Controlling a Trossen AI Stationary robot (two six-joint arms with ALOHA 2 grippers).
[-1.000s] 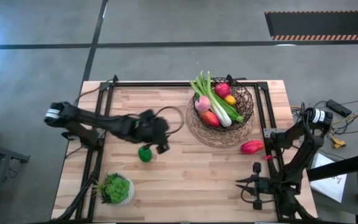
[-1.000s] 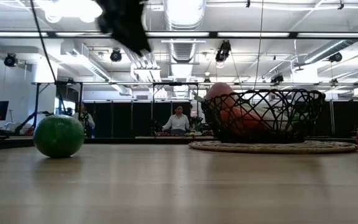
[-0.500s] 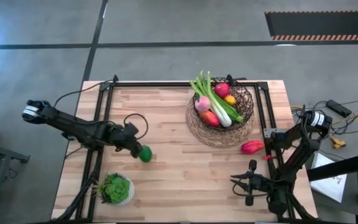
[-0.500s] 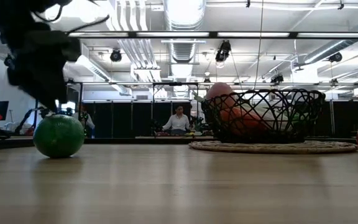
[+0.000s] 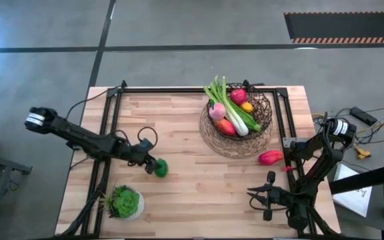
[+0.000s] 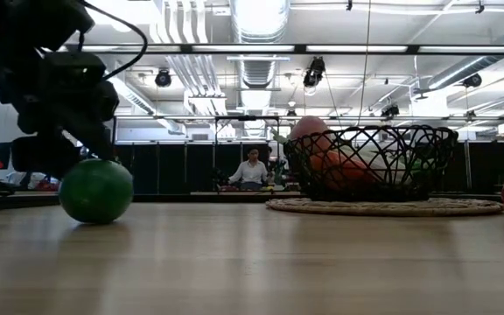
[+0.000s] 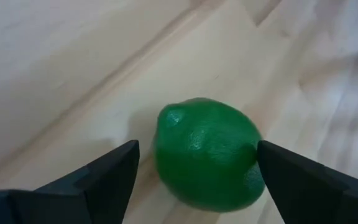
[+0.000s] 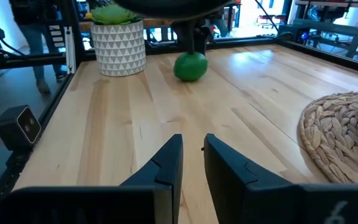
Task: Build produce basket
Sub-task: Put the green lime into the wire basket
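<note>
On the table's left half, the lime is straddled by the spread fingers of the left gripper, well apart from the basket; right gripper is parked nearly closed.

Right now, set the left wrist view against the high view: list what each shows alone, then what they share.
Only the left wrist view shows the open fingers flanking the lime, with a gap on the left side only. Only the high view shows the basket with produce inside, the red piece beside it, the potted plant and the right gripper waiting near the table's edge. Both show the lime on the wooden table at the left gripper.
</note>
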